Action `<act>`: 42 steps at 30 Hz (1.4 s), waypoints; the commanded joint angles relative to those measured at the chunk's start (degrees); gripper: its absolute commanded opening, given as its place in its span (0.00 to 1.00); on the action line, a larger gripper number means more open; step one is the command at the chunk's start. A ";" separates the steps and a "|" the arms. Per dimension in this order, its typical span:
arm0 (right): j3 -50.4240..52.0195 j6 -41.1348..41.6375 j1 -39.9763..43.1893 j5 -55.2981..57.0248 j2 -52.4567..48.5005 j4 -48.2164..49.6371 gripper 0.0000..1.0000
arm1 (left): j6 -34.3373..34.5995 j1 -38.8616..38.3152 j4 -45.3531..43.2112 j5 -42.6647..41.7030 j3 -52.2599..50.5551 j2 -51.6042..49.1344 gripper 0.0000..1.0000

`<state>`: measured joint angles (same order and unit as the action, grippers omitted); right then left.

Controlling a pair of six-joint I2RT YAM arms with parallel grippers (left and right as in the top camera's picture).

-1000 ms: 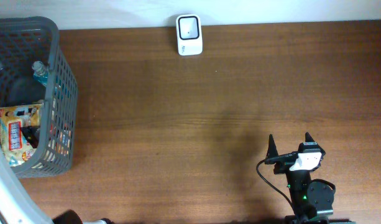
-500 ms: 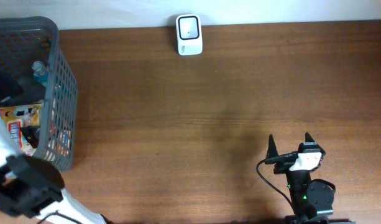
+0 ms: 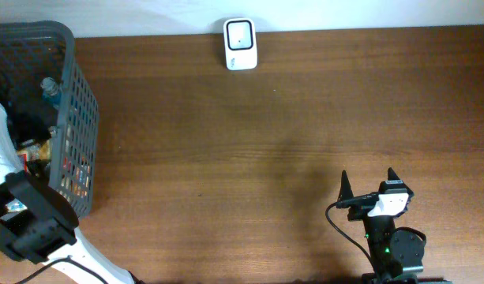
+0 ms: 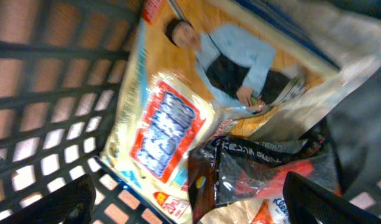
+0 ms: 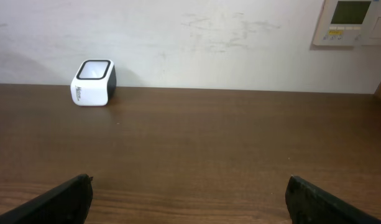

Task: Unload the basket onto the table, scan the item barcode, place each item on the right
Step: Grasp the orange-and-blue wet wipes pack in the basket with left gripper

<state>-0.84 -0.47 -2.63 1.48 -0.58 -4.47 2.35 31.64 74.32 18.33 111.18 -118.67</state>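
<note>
Fingers (image 4: pixel 72 199) of the left gripper (image 4: pixel 196 202) spread wide, nothing between them, down inside the grey basket (image 4: pixel 47 93). Just beneath: black packet (image 4: pixel 252 168), overlapping an orange snack bag (image 4: pixel 171 124) beyond it. Right gripper (image 5: pixel 190 205) gapes wide too, empty, low over the table (image 5: pixel 209 143), scanner (image 5: pixel 94 82) well ahead and leftward by the wall (image 5: pixel 209 43).

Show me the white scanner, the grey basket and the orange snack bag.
white scanner (image 3: pixel 241 44): overhead view, middle of its top face.
grey basket (image 3: pixel 77 118): overhead view, its right mesh wall.
orange snack bag (image 4: pixel 168 134): left wrist view, its red-and-blue label.
</note>
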 commanded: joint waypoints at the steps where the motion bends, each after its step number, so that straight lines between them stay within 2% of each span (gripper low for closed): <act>1: 0.52 -0.35 -0.35 0.09 0.37 -0.15 0.99 | -2.01 0.04 -2.54 1.40 -4.35 -0.63 0.94; 5: 0.52 -0.35 -0.35 0.09 0.37 -0.15 0.99 | -2.23 0.04 -5.86 2.49 -6.40 -0.66 0.98; 8: 0.52 -0.35 -0.35 0.09 0.37 -0.15 0.99 | -2.21 0.04 -7.23 2.49 -6.58 -1.27 0.97; 15: 0.52 -0.37 -0.35 0.09 0.37 -0.15 0.98 | -2.21 0.04 -7.96 2.49 -7.85 -5.11 0.84; 16: 0.52 -0.37 -0.35 0.09 0.37 -0.15 0.99 | -2.19 0.04 -8.24 2.49 -8.09 -5.73 0.77; 17: 0.52 -0.35 -0.35 0.09 0.37 -0.15 0.99 | -2.19 0.04 -8.33 2.47 -8.09 -6.14 0.75; 23: 0.52 -0.35 -0.35 0.09 0.37 -0.15 0.99 | -2.19 0.04 -10.32 2.47 -8.20 -8.07 0.74; 24: 0.52 -0.35 -0.35 0.09 0.37 -0.15 0.99 | -2.19 0.04 -10.78 2.47 -8.20 -8.07 0.68; 25: 0.52 -0.35 -0.35 0.09 0.37 -0.15 0.98 | -2.19 0.04 -11.23 2.47 -8.20 -8.07 0.57; 26: 0.52 -0.37 -0.35 0.09 0.37 -0.15 0.99 | -2.19 0.04 -11.58 2.47 -8.20 -8.07 0.42; 28: 0.52 -0.37 -0.35 0.09 0.37 -0.15 0.99 | -2.19 0.04 -11.80 2.47 -8.20 -8.07 0.28; 31: 0.52 -0.37 -0.35 0.09 0.37 -0.15 0.99 | -2.21 0.04 -11.80 2.49 -8.17 -8.07 0.00; 37: 0.52 -0.35 -0.35 0.09 0.37 -0.15 0.99 | -2.16 0.04 -11.43 2.47 -7.30 -7.96 0.00; 42: 0.52 -0.35 -0.35 0.09 0.37 -0.15 0.99 | 0.22 0.04 -8.37 1.75 -2.40 -5.99 0.00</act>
<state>-0.84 -0.47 -2.63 1.48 -0.58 -4.45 0.21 31.64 64.60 23.42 105.27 -124.75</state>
